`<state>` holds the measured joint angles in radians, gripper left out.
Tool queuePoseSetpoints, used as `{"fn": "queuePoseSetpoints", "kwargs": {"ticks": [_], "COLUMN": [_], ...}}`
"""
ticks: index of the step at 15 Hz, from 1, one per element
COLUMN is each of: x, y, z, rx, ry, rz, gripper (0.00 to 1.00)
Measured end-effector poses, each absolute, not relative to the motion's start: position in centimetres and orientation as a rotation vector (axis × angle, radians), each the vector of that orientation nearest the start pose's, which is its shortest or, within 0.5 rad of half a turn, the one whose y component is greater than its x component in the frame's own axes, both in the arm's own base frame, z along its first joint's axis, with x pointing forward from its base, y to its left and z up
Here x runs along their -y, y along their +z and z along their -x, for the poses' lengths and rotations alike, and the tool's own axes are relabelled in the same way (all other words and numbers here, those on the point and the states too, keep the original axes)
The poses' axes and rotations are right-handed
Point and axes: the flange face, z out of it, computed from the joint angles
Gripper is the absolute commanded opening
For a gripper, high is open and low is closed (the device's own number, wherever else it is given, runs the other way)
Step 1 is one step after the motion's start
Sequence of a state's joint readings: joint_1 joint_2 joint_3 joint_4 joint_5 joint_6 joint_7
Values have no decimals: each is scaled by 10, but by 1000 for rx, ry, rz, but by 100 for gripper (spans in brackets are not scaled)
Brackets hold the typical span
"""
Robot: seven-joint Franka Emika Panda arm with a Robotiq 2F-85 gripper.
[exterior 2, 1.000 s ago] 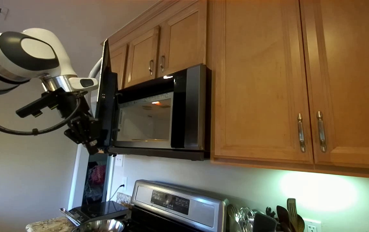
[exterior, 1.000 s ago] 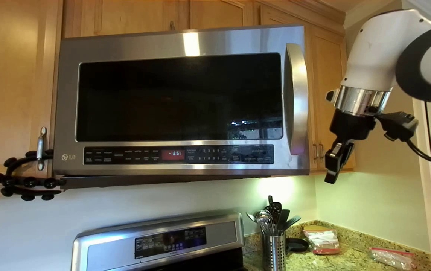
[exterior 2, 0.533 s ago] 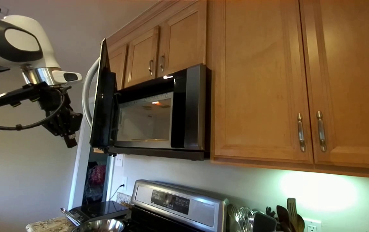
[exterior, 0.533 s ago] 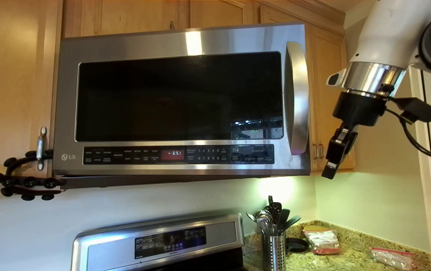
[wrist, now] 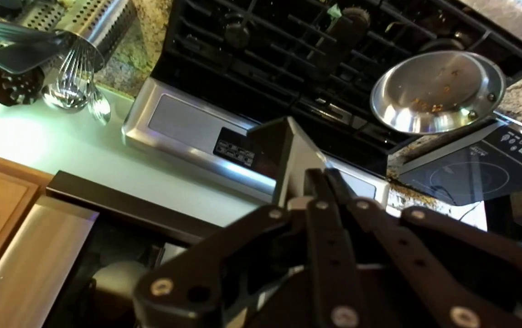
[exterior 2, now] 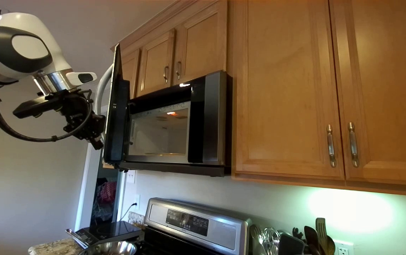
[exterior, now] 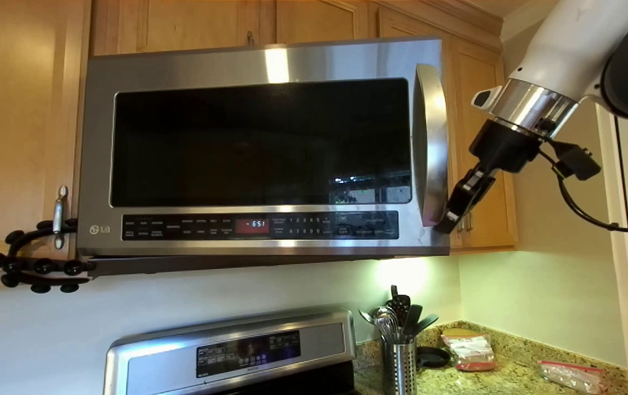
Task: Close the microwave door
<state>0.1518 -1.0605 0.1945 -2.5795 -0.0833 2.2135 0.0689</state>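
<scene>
Microwave door [exterior: 261,142] beside tool [exterior: 447,223], free air below

Microwave [exterior 2: 198,122] in both exterior views

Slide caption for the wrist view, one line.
Shut gripper near the open microwave door, with the stove and a steel pan in the background.

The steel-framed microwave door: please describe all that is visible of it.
The wide steel-framed microwave door stands upright, swung open. It has a dark glossy window, black button strip, red display and curved vertical metallic handle by its free edge. The black gripper is near the handle's lower end; contact is unclear.
</scene>
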Motion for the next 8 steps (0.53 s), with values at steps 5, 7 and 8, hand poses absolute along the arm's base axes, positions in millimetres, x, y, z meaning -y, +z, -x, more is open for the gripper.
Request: {"fn": "queuePoseSetpoints", "kwargs": {"ticks": [5, 7, 8], "x": [-96, -85, -76], "y": [624, 621, 621], "z": [-282, -291, -296], "rx": [412, 397, 378], "ry": [-1323, -1394, -1429], "rz": [3023, 3036, 3043], "gripper": [4, 4, 4]}}
